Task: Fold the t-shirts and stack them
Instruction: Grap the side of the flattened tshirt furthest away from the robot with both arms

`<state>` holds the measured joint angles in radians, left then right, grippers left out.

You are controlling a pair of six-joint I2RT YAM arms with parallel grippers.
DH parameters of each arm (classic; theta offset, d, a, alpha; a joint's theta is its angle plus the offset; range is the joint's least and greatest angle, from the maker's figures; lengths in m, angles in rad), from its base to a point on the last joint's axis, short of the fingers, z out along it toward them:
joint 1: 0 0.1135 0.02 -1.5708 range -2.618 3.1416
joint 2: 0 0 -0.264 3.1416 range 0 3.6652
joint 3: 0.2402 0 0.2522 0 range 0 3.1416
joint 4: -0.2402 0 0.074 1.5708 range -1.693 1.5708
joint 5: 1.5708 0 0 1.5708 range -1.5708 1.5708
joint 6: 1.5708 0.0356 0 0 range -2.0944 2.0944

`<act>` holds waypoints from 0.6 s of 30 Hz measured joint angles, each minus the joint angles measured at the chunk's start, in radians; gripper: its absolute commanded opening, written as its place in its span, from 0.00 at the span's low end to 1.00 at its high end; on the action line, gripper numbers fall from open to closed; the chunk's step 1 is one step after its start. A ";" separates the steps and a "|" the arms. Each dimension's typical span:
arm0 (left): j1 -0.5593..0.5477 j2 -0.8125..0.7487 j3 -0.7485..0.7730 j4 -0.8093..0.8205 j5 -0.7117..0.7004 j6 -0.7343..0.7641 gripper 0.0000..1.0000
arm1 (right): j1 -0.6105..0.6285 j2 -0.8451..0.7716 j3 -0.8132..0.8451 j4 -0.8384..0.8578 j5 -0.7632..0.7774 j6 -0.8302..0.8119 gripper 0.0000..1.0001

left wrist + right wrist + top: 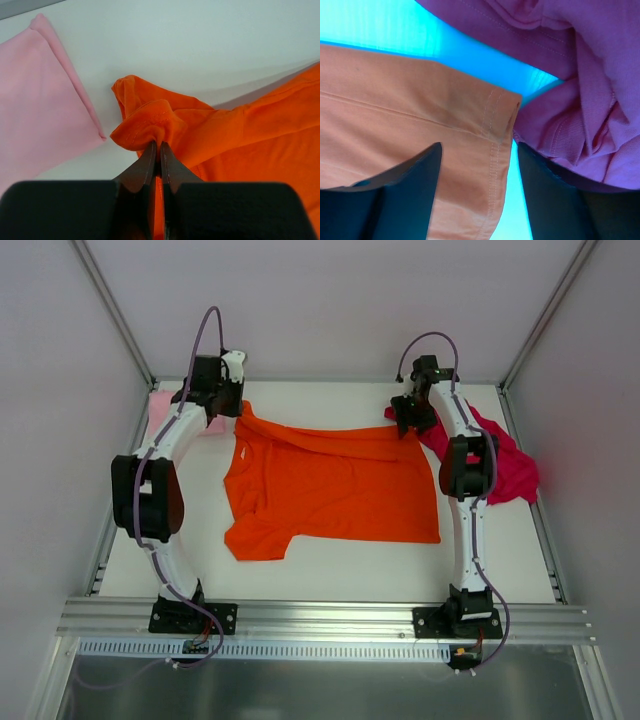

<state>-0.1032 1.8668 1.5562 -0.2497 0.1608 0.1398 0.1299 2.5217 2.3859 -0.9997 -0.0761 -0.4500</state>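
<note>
Presently, the bright orange cloth t-shirt [240,135], clamped in the left claw [158,145], must be pinched by the parted right claw [479,150] for folding.

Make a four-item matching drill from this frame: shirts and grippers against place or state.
Column A
1. pink t-shirt
2. magenta t-shirt
3. left gripper
4. right gripper

Column B
a. open, over a hem corner of the orange t-shirt
b. crumpled at the far right
c. folded at the far left corner
d. shut on a bunched edge of the orange t-shirt

Pairs: 1-c, 2-b, 3-d, 4-a
</note>
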 measured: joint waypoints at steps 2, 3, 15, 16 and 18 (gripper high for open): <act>0.000 -0.005 -0.009 0.002 0.005 0.000 0.00 | 0.001 0.001 0.000 0.000 0.000 -0.003 0.57; 0.000 -0.008 -0.013 0.003 0.007 0.000 0.00 | 0.002 0.002 0.000 0.000 0.000 -0.005 0.54; 0.000 -0.027 -0.034 0.006 0.019 0.000 0.00 | 0.014 0.029 0.023 -0.011 0.012 -0.015 0.01; 0.000 -0.029 -0.034 0.006 0.019 0.000 0.00 | 0.014 0.029 0.023 -0.011 0.013 -0.015 0.01; 0.000 -0.031 -0.034 0.006 0.020 0.000 0.00 | 0.014 0.027 0.014 -0.003 0.016 -0.015 0.01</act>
<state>-0.1028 1.8359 1.5223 -0.2436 0.1806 0.1394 0.1440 2.5484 2.4001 -1.0027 -0.0605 -0.4648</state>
